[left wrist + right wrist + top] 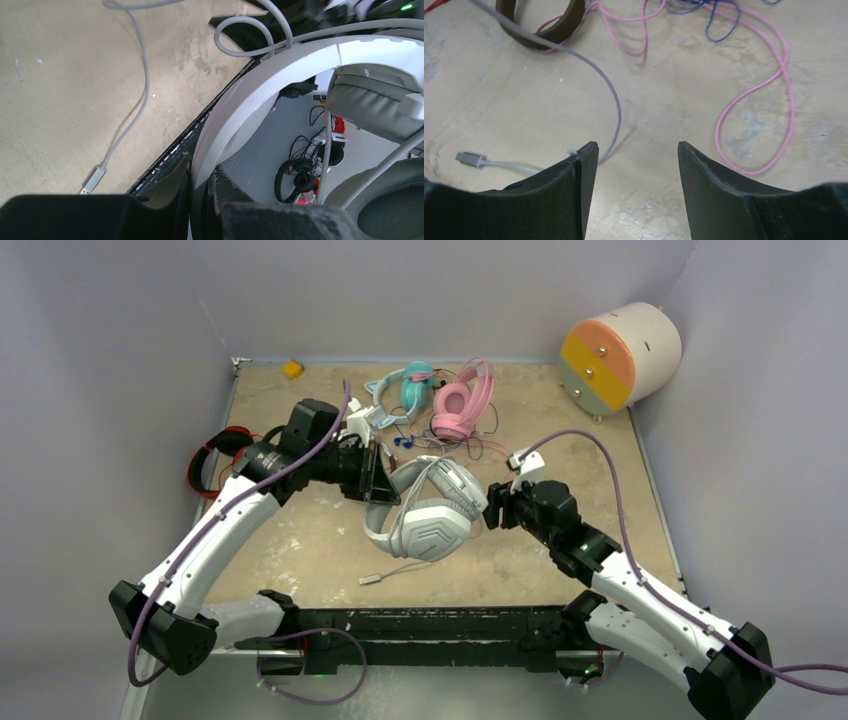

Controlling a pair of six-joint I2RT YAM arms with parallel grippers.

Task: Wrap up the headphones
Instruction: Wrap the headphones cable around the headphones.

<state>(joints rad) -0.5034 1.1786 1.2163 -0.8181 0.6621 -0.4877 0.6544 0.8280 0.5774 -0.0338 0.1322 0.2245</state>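
Note:
The grey-white headphones point(430, 515) are over the middle of the table, held wholly up in the air. My left gripper point(375, 480) is shut on their white headband point(240, 100), which runs between the two black fingers point(170, 185). A grey ear cushion point(375, 110) hangs to the right. Their grey cable point(142, 75) trails over the table to a silver plug point(94, 179). My right gripper point(495, 508) is open just right of the ear cups, well above the table, with nothing between its jaws point(638, 147). The grey cable point(609, 90) passes beside its left finger. The pink headphones point(460, 400) lie behind.
Teal cat-ear headphones point(405, 390) lie next to the pink pair, with a pink cable point(774, 85), a blue cord point(719, 15) and a brown band point(541, 22) nearby. A red-and-black pair point(215, 455) sits at the left wall. A cylinder point(620, 355) stands back right, a yellow block point(292, 368) back left.

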